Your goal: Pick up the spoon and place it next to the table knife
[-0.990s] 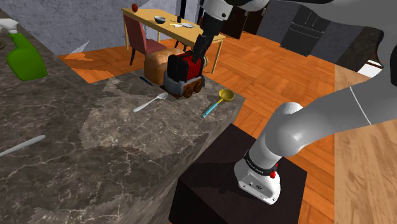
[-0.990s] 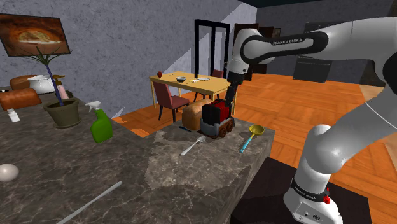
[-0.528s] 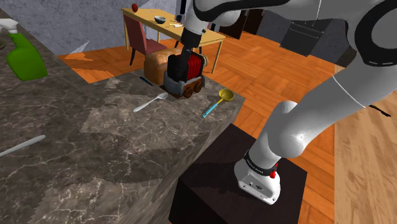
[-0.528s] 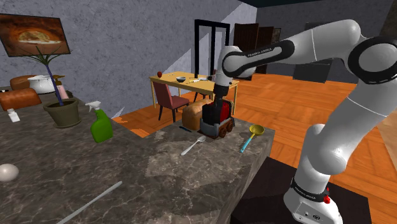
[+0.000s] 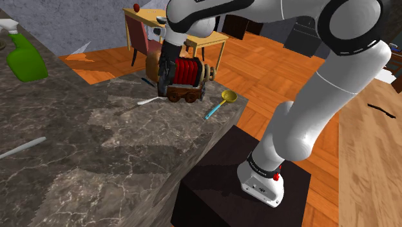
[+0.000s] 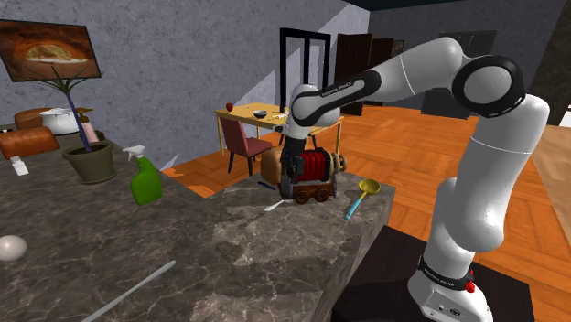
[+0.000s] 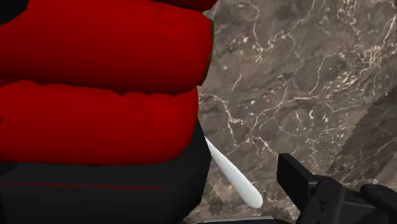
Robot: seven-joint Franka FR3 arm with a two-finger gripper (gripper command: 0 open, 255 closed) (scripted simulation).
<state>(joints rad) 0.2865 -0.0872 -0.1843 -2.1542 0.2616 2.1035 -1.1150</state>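
Observation:
The pale grey spoon point(image 5: 143, 102) lies on the dark marble counter point(image 5: 116, 148), its bowl end hidden behind my black gripper point(image 5: 163, 80). My gripper point(image 6: 288, 183) hangs low over the spoon, pressed against the side of a red toy cart point(image 5: 189, 72). In the wrist view the spoon's handle point(image 7: 233, 173) runs between the cart point(image 7: 102, 95) and one finger point(image 7: 318, 194), which stands well off the middle; nothing is held. A long grey table knife point(image 5: 22, 148) lies far down the counter toward the shoulder view's left point(image 6: 128, 291).
A bread loaf point(image 5: 152, 63) sits right behind the cart. A yellow-bowled, blue-handled spoon point(image 5: 221, 103) lies at the counter's corner. A green spray bottle point(image 5: 24, 57), potted plant point(image 6: 90, 160) and white egg-like ball point(image 6: 11, 247) stand farther off. The counter edge drops to my stand point(image 5: 238, 187).
The arm swung toward the shoulder view's left and came down beside the cart onto the spoon. The red cart has turned sideways and shifted, now covering the spoon's bowl.

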